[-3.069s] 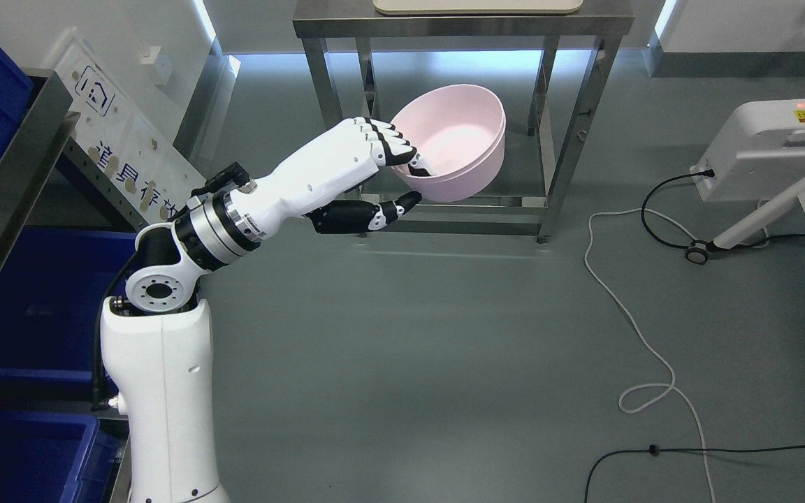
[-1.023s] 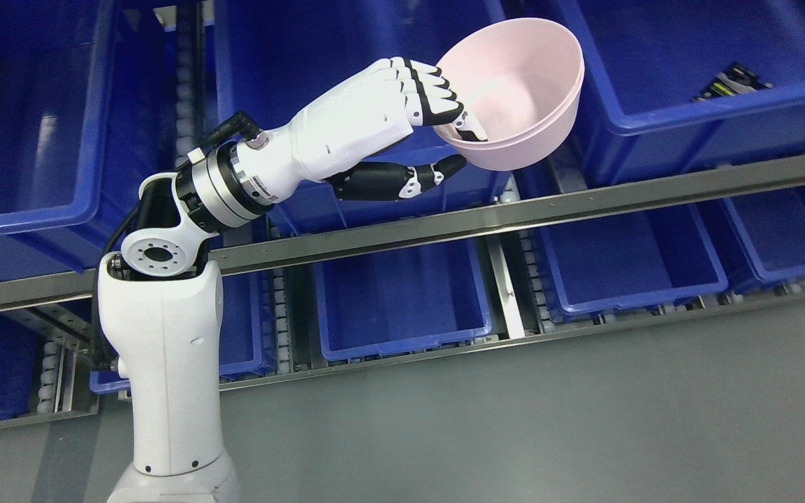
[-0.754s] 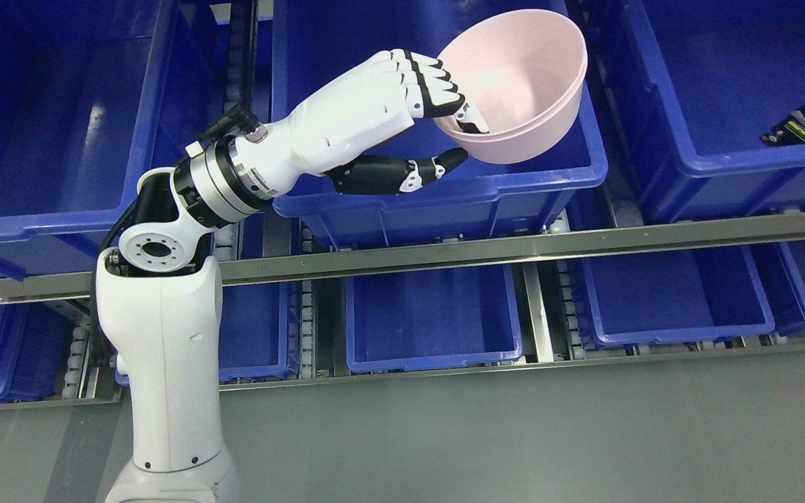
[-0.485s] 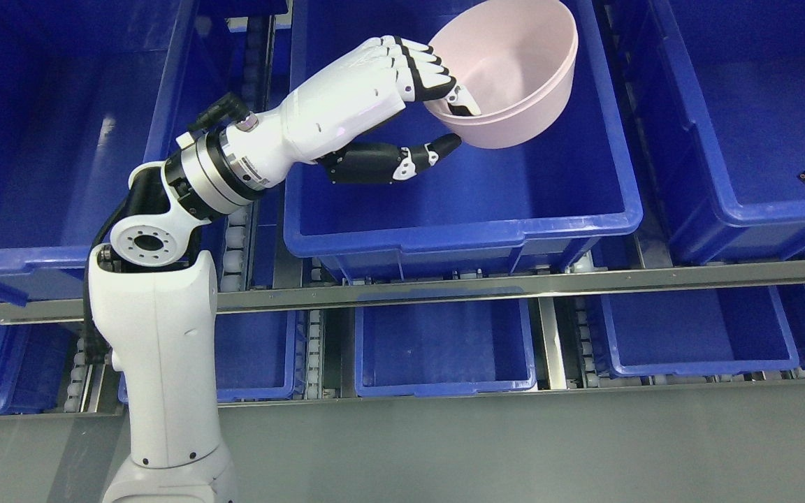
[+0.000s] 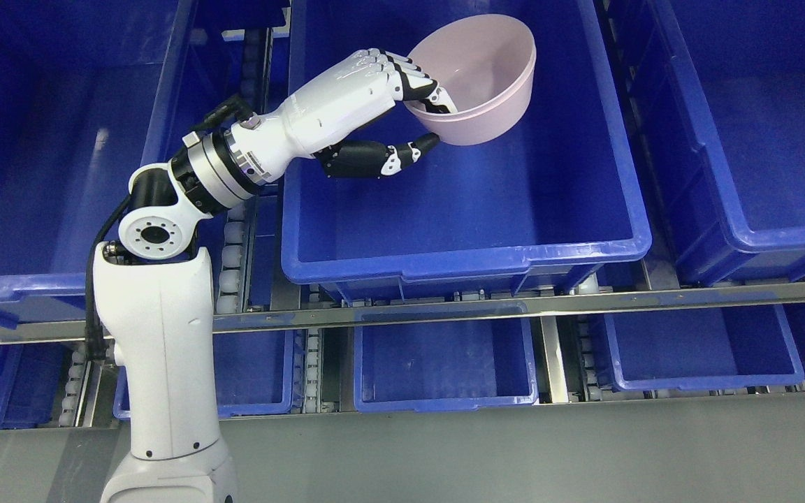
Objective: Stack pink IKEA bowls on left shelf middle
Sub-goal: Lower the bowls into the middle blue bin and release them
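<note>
Left hand (image 5: 416,115) pinches the near-left rim of the pink bowl (image 5: 476,77), fingers (image 5: 413,82) hooked inside and thumb (image 5: 402,150) pressed under the outer wall, a grip that keeps the bowl mouth-up and tilted as it hangs over the far part of the middle blue bin (image 5: 465,255). It seems to be clear of the bin floor, though the angle makes contact hard to judge. That bin sits on a roller shelf behind a steel rail (image 5: 584,304), with more blue bins beside and below and grey floor (image 5: 514,454) in front.
</note>
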`<state>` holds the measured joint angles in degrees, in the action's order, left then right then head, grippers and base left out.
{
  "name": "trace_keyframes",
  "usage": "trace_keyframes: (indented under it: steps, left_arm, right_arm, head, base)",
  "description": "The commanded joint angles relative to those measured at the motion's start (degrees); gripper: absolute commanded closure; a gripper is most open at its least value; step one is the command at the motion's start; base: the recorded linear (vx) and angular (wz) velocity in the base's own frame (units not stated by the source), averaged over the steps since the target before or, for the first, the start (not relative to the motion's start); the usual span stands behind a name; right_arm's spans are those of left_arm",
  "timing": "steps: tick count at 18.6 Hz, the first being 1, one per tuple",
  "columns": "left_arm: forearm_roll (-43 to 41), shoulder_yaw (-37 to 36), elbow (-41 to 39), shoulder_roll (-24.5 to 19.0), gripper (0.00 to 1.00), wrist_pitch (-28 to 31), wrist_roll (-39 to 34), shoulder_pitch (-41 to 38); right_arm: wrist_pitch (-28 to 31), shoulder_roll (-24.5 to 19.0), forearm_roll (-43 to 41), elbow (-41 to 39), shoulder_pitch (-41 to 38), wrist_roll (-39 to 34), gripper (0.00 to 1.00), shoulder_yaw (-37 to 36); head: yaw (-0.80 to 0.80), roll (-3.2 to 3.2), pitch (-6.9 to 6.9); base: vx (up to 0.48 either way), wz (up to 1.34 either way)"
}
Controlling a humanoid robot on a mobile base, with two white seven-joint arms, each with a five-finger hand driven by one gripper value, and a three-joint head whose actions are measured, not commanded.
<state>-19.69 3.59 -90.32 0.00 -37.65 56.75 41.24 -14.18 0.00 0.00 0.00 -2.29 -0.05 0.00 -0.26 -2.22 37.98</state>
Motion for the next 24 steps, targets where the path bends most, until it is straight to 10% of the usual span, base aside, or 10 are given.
trace_keyframes:
  steps: [1,5,9,14,17,24]
  left_arm:
    - [-6.6,1.2,13.3,-1.0,0.95,-0.1,0.1,0.2]
    - [-6.5,-0.2,16.6,-1.0,0.84,-0.1,-1.7,0.2]
    - [-6.4,-4.9,17.9,-1.0,0.38,-0.4,-10.2,0.1]
    - [-5.3,-4.6,17.5,-1.0,0.14,-0.6,-25.2,0.2]
    - [12.7,-5.1,17.4,-1.0,0.13,0.6,-44.1,0.0]
    - [26.5,-4.4,9.3,-1.0,0.01,12.0,-49.9,-7.1]
  right_arm:
    - [0.0,1.0,-0.1,-1.0,0.0,0.0,0.00,-0.3]
    - [0.0,1.0,-0.1,-1.0,0.0,0.0,0.00,-0.3]
    - [0.0,1.0,-0.1,-1.0,0.0,0.0,0.00,-0.3]
    - [0.0,1.0,-0.1,-1.0,0.0,0.0,0.00,-0.3]
    - [0.0,1.0,-0.1,-1.0,0.0,0.0,0.00,-0.3]
    - [0.0,1.0,-0.1,-1.0,0.0,0.0,0.00,-0.3]
  head:
    - [0.00,0.00,0.00]
    - [0.00,0.00,0.00]
    - [0.00,0.00,0.00]
    - [0.00,0.00,0.00]
    - [0.00,0.00,0.00]
    - [0.00,0.00,0.00]
  base:
    - [-0.012,0.00]
    - [-0.027,0.00]
    - [-0.027,-0.02]
    - [-0.009,0.00]
    - [0.000,0.00]
    - [-0.087,0.00]
